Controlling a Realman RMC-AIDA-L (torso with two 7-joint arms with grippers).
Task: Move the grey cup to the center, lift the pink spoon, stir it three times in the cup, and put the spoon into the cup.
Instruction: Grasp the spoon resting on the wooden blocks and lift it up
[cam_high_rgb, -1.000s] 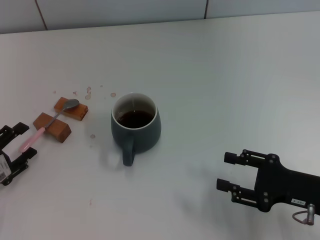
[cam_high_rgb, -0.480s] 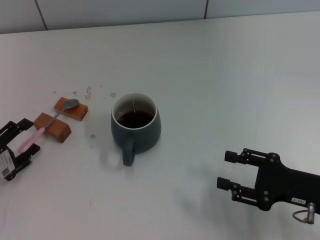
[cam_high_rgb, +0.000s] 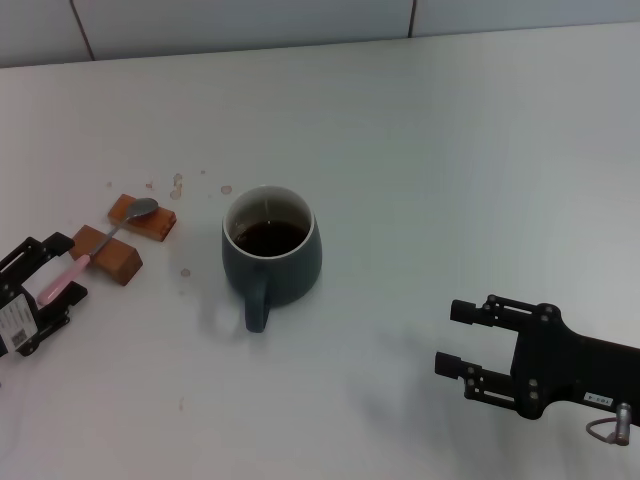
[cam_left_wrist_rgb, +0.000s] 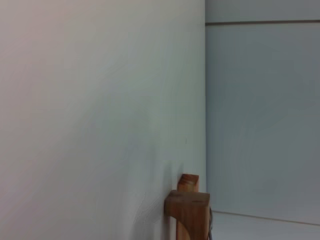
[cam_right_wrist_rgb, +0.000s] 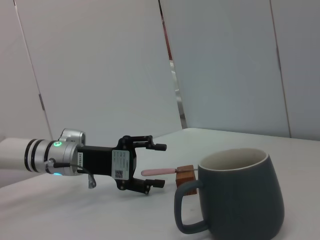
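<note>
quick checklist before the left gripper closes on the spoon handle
1. Left gripper open, fingers either side of the handle: ok.
2. Pink spoon resting across the two brown blocks, handle end raised off the table: ok.
3. Handle centred between the fingers in depth: cannot tell.
4. Grey cup at the middle, upright, dark liquid inside: ok.
5. Right gripper open, apart from the cup, out of the left arm's path: ok.
6. Blocks likely to stay put on lift: cannot tell.
</note>
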